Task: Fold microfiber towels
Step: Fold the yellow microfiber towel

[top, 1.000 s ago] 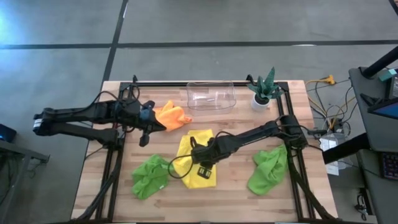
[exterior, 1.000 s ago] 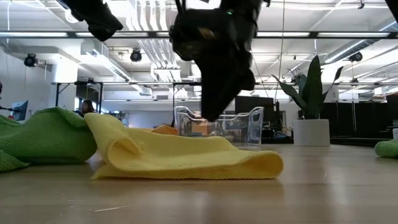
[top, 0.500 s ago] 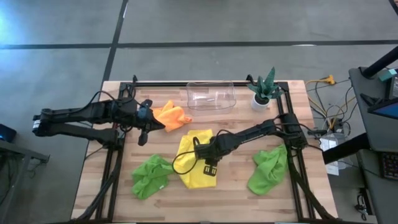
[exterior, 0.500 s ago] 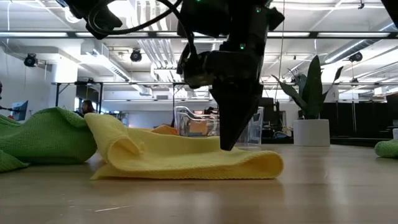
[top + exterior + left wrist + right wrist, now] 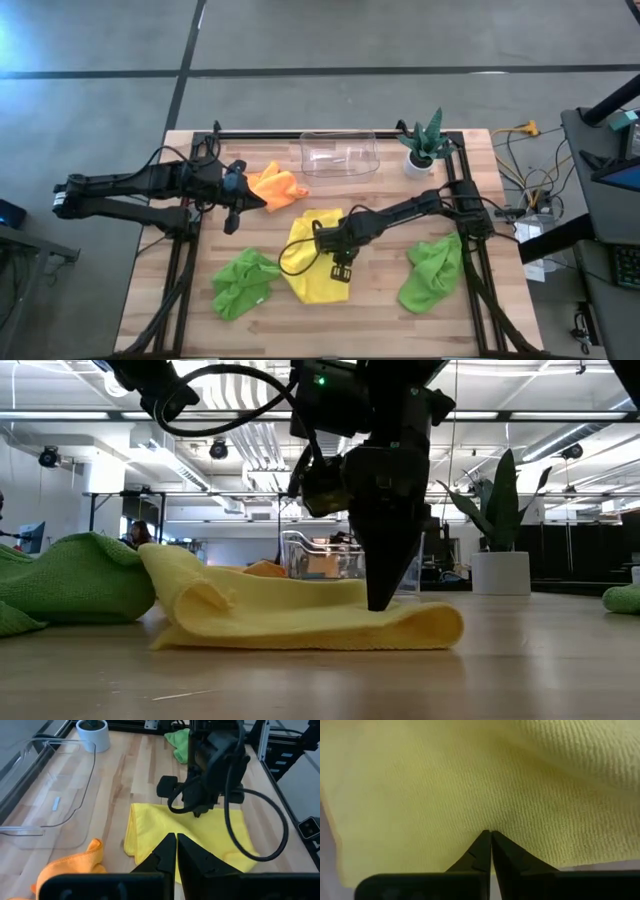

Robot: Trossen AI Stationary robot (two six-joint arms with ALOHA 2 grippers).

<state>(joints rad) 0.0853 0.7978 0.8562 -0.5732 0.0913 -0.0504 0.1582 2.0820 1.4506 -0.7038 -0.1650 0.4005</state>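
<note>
Low view shows your right gripper (image 5: pixel 385 600) pressing closed fingertips onto the yellow towel (image 5: pixel 300 622). Your left gripper (image 5: pixel 232 208), jaws closed and empty, hovers beside the orange towel (image 5: pixel 277 185).

Centre towel (image 5: pixel 308 262): mid-table, folded over on itself; right gripper (image 5: pixel 330 243) pressed down on it, fingertips together.
Left gripper (image 5: pixel 248 198): tips together, at the near-left edge of a bunched towel (image 5: pixel 276 185) lying behind and left of the centre towel.
Front-left towel (image 5: pixel 242 282): heaped, touching the centre towel's left edge.
Right-side towel (image 5: pixel 432 270): heaped, well apart, beside the frame rail.
Clear bin (image 5: pixel 339 153): back centre.
Potted plant (image 5: pixel 425 142): back right, just right of the bin.
</note>
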